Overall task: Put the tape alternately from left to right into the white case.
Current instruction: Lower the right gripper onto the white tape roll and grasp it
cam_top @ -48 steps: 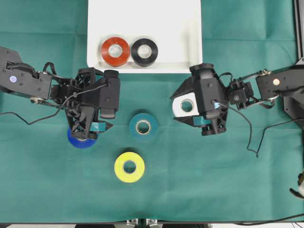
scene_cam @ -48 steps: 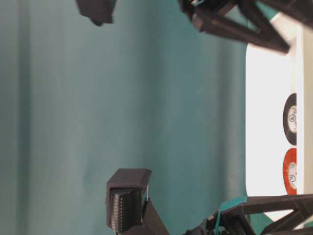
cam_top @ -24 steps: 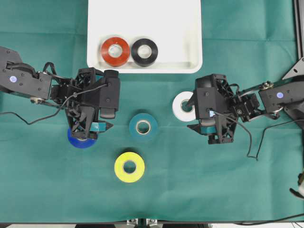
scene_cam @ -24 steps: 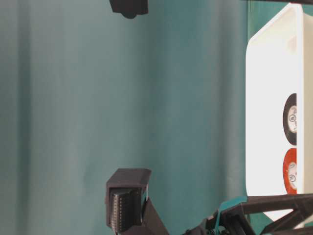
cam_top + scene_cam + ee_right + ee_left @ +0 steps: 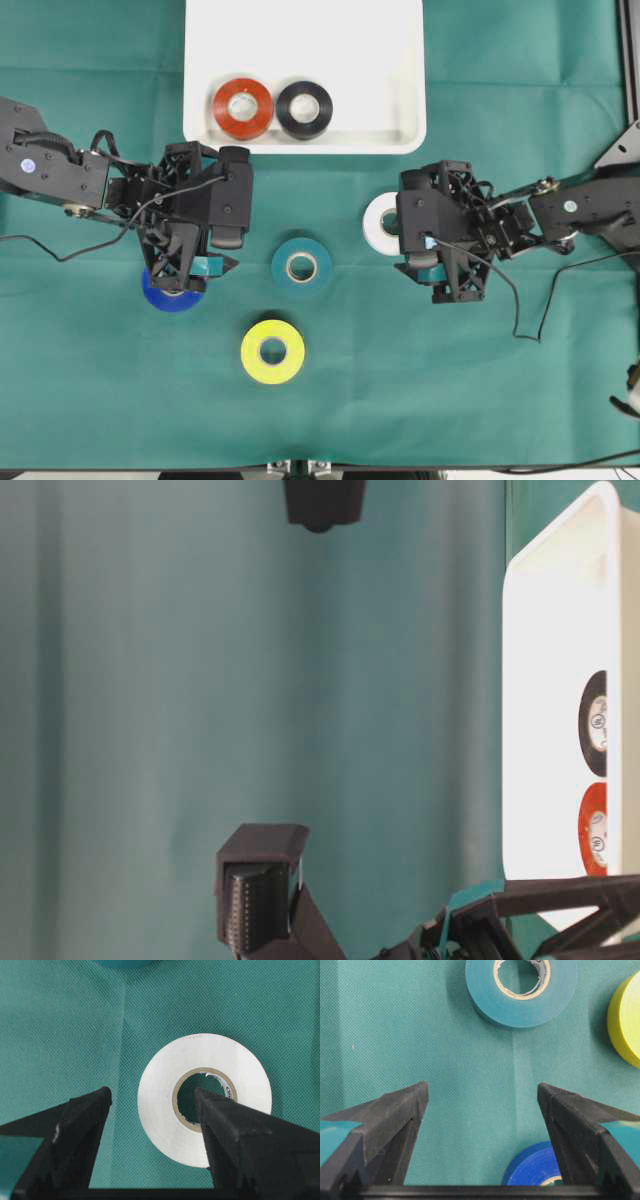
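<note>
We take the white case (image 5: pixel 305 75) as our landmark: it sits at the far edge of the green table (image 5: pixel 480 400) in the overhead view, and inside it, along its near wall, the red-orange roll (image 5: pixel 243 108) lies flat with the black roll (image 5: pixel 304 109) just beside it on the right (the two look almost touching).

Below the case's near rim, on the cloth, the white roll (image 5: pixel 381 222) lies just off the case's right corner. The teal roll (image 5: pixel 302 266) lies below the middle of the case, the yellow roll (image 5: pixel 272 351) farther out again, and the blue roll (image 5: pixel 170 292) lies below the case's left corner, half hidden under the left arm.

The right claw (image 5: pixel 152 1097) stands wide apart over the white roll. In the wrist view one finger (image 5: pixel 235 1135) crosses in front of the roll's core while the other stands off to the side of the roll; we cannot tell whether either touches it, and the roll lies flat on the cloth, not gripped.

The left claw (image 5: pixel 482 1100) is also spread wide and holds nothing; bare cloth shows between its fingers, with the blue roll just inside the right-hand finger and the teal roll ahead of the tips.
</note>
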`<state>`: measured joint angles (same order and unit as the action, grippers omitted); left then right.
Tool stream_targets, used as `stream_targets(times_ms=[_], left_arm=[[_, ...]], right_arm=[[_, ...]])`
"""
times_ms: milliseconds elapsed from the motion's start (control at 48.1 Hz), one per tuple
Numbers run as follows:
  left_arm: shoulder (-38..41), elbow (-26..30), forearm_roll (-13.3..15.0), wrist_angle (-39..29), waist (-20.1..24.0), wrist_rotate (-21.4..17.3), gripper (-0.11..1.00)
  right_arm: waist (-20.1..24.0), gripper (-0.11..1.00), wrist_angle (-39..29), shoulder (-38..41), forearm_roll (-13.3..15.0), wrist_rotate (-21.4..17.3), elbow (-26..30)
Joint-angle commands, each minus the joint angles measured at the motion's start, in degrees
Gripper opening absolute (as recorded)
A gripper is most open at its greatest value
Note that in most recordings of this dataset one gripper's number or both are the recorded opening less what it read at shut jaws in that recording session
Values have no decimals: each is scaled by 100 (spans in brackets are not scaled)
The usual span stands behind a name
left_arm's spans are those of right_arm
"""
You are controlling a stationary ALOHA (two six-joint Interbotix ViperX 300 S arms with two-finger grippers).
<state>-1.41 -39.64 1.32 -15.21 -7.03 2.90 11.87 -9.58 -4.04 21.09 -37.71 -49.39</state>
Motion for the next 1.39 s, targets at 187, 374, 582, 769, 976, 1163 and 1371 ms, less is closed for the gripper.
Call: stream_targets(times_ms=[187, 374, 582, 769, 976, 1163, 1371], left_arm=[[-132, 105, 0, 44, 9, 18, 84], [-132, 97, 9, 44, 9, 18, 84], [-132, 97, 0, 44, 9, 18, 85], [-132, 97, 9, 35, 9, 18, 85], [-132, 88, 9, 35, 9, 26, 85], [-149, 97, 9, 35, 9, 26, 84], [-132, 105, 9, 35, 9, 26, 84]], right_arm=[[-53, 71, -97, 26, 9, -9, 158], [-105, 71, -97, 193, 9, -9, 167], [-114, 71, -79, 378, 9, -9, 237], [-114, 70, -97, 519, 9, -18, 281], [-114, 61, -97, 536, 9, -9, 325], [-114, 32, -141, 536, 18, -9, 378], [-114, 32, -325, 527, 18, -9, 439]])
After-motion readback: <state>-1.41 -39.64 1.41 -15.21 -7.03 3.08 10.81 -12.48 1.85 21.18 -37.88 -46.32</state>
